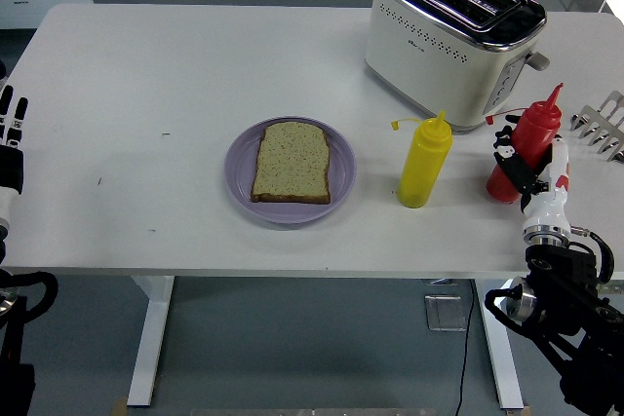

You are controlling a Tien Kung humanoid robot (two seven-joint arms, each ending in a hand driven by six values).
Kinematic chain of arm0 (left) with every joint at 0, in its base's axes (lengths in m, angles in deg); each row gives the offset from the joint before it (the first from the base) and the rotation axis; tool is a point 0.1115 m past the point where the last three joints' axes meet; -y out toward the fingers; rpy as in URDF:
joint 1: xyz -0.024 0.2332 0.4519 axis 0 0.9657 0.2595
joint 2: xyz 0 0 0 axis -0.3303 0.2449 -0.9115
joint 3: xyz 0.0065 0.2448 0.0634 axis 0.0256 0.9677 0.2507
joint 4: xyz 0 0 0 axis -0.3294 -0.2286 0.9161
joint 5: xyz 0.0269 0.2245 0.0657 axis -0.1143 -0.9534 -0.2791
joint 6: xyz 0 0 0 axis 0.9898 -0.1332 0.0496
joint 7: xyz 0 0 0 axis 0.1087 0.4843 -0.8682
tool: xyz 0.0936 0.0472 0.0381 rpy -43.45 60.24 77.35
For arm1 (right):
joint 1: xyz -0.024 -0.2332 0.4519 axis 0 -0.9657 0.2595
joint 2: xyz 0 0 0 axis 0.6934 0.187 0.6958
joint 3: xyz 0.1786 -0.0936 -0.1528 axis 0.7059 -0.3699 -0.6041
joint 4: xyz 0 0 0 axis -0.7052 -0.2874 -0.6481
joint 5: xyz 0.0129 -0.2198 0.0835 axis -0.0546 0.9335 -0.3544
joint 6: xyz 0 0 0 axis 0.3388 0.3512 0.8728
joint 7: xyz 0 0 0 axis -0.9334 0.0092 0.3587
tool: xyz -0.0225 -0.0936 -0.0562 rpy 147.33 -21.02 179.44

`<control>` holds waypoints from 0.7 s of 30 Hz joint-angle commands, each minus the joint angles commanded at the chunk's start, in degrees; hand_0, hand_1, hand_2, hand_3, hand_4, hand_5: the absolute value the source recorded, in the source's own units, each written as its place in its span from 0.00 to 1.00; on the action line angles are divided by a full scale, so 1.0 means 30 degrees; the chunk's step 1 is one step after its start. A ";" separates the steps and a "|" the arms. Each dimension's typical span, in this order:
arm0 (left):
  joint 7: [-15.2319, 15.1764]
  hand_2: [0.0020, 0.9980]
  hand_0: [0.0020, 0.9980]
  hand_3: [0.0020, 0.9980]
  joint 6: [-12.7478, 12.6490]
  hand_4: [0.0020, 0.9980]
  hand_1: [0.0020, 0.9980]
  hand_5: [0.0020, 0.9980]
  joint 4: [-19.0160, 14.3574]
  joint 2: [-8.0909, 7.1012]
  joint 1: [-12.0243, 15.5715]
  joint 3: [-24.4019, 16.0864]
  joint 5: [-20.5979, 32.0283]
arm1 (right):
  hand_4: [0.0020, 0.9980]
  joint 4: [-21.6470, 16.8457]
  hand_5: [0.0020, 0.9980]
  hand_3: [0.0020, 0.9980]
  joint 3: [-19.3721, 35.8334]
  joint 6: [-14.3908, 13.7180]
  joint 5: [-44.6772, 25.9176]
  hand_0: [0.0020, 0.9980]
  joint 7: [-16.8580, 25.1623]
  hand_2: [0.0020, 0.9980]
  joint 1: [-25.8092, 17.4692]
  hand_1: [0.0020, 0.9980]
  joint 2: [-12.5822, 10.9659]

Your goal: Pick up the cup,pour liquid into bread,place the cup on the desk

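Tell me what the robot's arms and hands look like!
The right robot hand is white with black finger joints and red patches, on a shiny metal wrist. Its arm is black and chunky, with black cables looping beside it. The left robot hand is white with black fingertips.

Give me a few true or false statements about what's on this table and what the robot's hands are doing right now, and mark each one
1. The slice of bread lies on the purple plate. True.
2. The right hand is wrapped around the yellow squeeze bottle. False: it is at the red squeeze bottle, fingers around its lower part.
3. The toaster has bread in its slots. False: no bread shows in the slots.
4. The yellow squeeze bottle stands upright between the plate and the red bottle. True.
5. The left hand is over the plate. False: it rests at the table's left edge, holding nothing.
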 joint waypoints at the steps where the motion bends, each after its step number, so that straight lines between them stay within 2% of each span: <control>1: 0.0000 0.73 0.81 0.73 -0.0001 0.49 0.74 1.00 -0.0001 0.0001 -0.0004 -0.0013 -0.0001 | 0.41 0.0022 0.11 0.50 -0.0006 0.0012 0.0013 0.35 0.0000 0.40 0.0005 0.34 0.0010; 7: -0.0004 0.73 0.81 0.73 -0.0006 0.49 0.74 1.00 -0.0006 0.0007 -0.0017 -0.0067 0.0000 | 0.43 -0.0050 0.11 0.50 -0.0030 0.0045 0.0189 0.35 0.0000 0.41 -0.0121 0.34 -0.0054; 8: -0.0004 0.73 0.81 0.73 -0.0006 0.49 0.74 1.00 -0.0006 0.0008 -0.0016 -0.0070 0.0001 | 0.50 -0.0054 0.12 0.51 -0.0027 0.0041 0.0192 0.35 0.0000 0.44 -0.0130 0.38 -0.0057; 13: -0.0001 0.73 0.81 0.73 -0.0002 0.49 0.74 1.00 -0.0007 0.0012 -0.0034 -0.0076 0.0001 | 0.50 -0.0260 0.12 0.51 -0.0051 -0.0113 0.0889 0.35 0.0000 0.44 -0.0364 0.38 -0.0130; 14: -0.0001 0.73 0.81 0.73 -0.0002 0.49 0.74 1.00 -0.0006 0.0015 -0.0044 -0.0072 -0.0001 | 0.62 -0.0296 0.17 0.55 -0.0048 -0.0153 0.1061 0.47 0.0000 0.50 -0.0407 0.46 -0.0134; 19: -0.0004 0.73 0.81 0.73 0.0000 0.49 0.74 1.00 -0.0011 0.0017 -0.0075 -0.0088 -0.0002 | 0.62 -0.0433 0.17 0.55 0.0028 -0.0216 0.1976 0.47 0.0000 0.50 -0.0654 0.46 -0.0154; 20: -0.0005 0.73 0.81 0.73 0.0000 0.49 0.74 1.00 -0.0016 0.0013 -0.0078 -0.0100 -0.0002 | 0.68 -0.0453 0.16 0.66 0.0058 -0.0216 0.2121 0.63 0.0000 0.59 -0.0721 0.57 -0.0159; 21: -0.0007 0.73 0.81 0.73 -0.0002 0.49 0.74 1.00 -0.0017 0.0012 -0.0079 -0.0108 -0.0001 | 0.68 -0.0457 0.16 0.66 0.0070 -0.0216 0.2198 0.63 0.0000 0.59 -0.0759 0.57 -0.0161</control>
